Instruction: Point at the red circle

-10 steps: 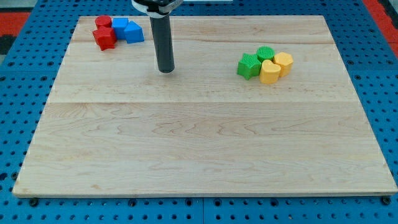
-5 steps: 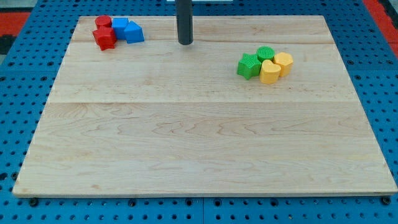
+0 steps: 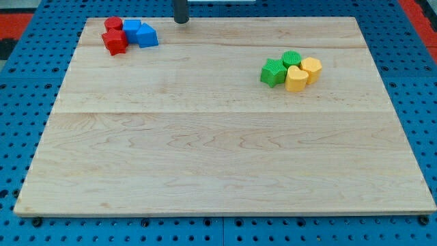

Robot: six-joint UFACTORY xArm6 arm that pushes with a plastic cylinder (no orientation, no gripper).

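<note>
- The desk [image 3: 218, 157] is a pale wooden board that fills most of the view and rests on a blue pegboard surface [image 3: 20, 102].
- The arm shows only as a short stretch of dark upright rod at the desk's top edge, left of the middle; my tip [image 3: 181, 22] sits right at that edge. There is no claw on this rod, so nothing to be apart or together.
- Near the top-left corner lies 1 cluster of 4 blocks: the red circle [image 3: 113, 24] at the top left of it, a red block of unclear shape [image 3: 115, 42] touching below, and 2 blue blocks [image 3: 132, 27] and [image 3: 146, 35] packed against their right.
- My tip is right of this cluster, apart from the blue blocks and farther from the red circle.
- Toward the right edge, upper half, sits a second cluster: green star-like block [image 3: 273, 72], green round block [image 3: 291, 59], yellow heart-like block [image 3: 295, 79], yellow block [image 3: 311, 68], all touching.
</note>
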